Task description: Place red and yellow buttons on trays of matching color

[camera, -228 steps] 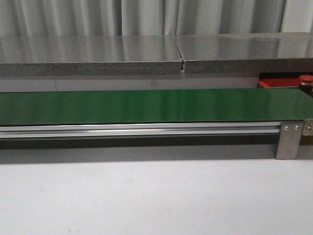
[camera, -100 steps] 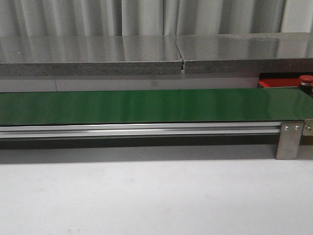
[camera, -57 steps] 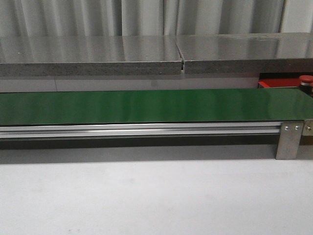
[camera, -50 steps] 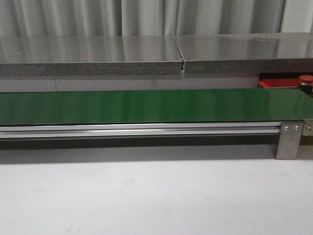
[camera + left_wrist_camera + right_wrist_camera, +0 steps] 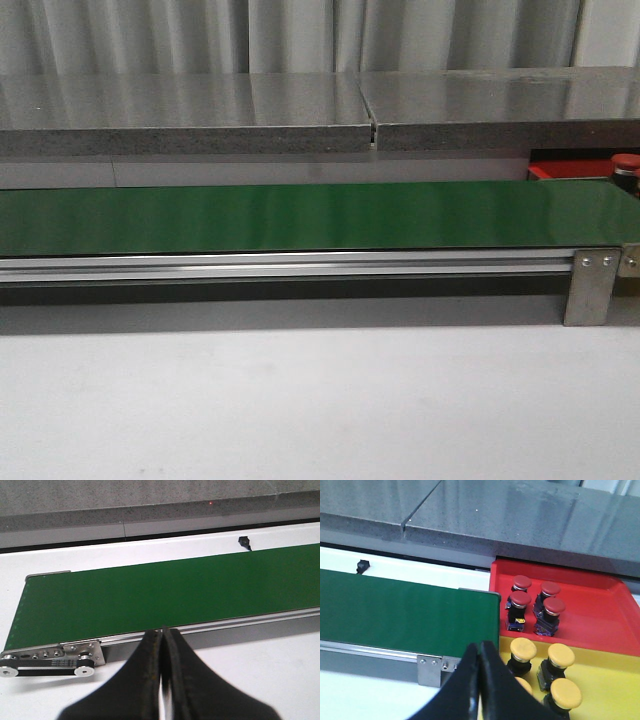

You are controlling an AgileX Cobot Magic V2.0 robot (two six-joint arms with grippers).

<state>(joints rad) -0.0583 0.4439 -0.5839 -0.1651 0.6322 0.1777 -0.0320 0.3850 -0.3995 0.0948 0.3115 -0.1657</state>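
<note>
Only by right wrist: yellow buttons (image 5: 546, 670), yellow tray (image 5: 605, 680).

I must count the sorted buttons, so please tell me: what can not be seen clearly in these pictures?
- Yellow tray: right wrist view, cut by the edges; the right gripper hides part, so its button count is uncertain.
- Red tray: front view, mostly behind the green belt; one red button shows.
- Both arms: outside the front view.

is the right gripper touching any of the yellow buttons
Cannot tell. In the right wrist view the shut right gripper overlaps the nearest yellow button only in line of sight; no view shows contact or a gap plainly.
</note>
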